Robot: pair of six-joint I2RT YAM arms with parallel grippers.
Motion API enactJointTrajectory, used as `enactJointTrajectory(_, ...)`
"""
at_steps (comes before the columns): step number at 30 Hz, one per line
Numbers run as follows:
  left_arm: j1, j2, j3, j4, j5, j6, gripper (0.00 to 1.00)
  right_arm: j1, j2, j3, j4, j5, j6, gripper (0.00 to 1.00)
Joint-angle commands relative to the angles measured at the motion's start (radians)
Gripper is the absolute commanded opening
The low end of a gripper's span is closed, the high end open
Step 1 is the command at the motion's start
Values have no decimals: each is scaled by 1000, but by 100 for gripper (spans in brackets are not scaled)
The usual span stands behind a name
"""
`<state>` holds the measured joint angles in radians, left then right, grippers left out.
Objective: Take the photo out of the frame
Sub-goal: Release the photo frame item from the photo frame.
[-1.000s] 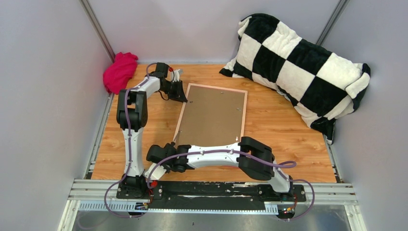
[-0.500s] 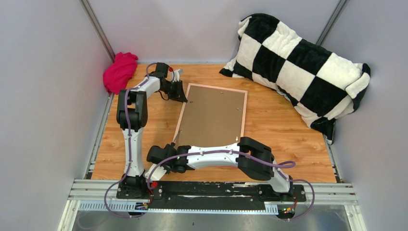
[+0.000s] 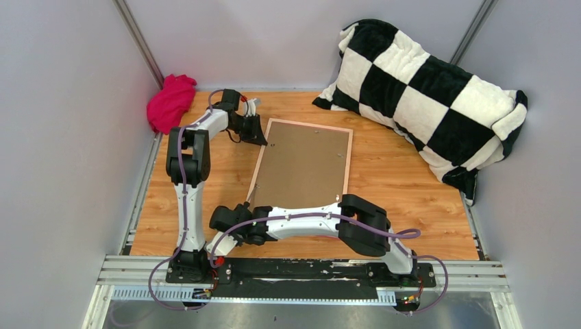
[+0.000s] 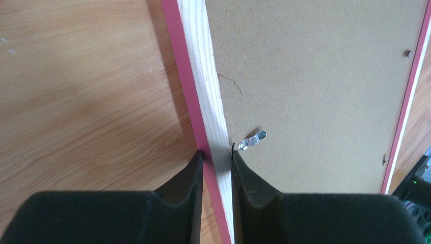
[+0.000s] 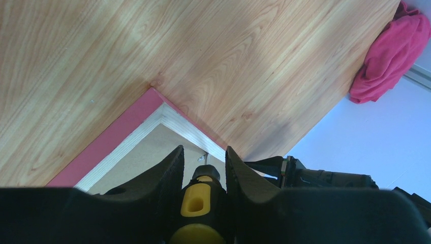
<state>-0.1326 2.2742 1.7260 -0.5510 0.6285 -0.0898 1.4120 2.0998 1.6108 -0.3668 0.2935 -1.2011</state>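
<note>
Frame (image 4: 201, 76) rail: the left gripper (image 4: 216, 155) pinches this pale wooden edge, fingers closed on either side of it.
Right gripper (image 5: 201, 155): clamped on a yellow-handled tool (image 5: 195, 203), its tip at a frame corner.
Frame position: face down on the table (image 3: 397, 178), backing board (image 4: 315, 76) up, metal tab (image 4: 252, 140) beside our fingers.
Photo: hidden under the board (thin and bendy, we judge), so we should lift it by an edge.

- We see a robot test cell in a lab: plain grey partition walls (image 3: 62, 137) box in a small wood-laminate worktop (image 3: 397, 185).
- The left arm (image 3: 186, 185) and right arm (image 3: 308, 221) are bolted to an aluminium rail (image 3: 473, 273), with purple cables (image 3: 161, 291) trailing.
- We count staged props: the frame (image 3: 301, 164), a checked cushion (image 3: 425, 89) and a pink cloth (image 3: 170, 103).
</note>
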Motion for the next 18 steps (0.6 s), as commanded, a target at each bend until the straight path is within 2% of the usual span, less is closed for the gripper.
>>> enactJointTrajectory(1, -5, 79, -25, -4, -53, 24, 0, -19, 7, -17, -24, 2, 3, 0)
enactJointTrajectory(18, -5, 84, -22, -7, -52, 25, 0, -13, 9, -35, -28, 3, 5, 0)
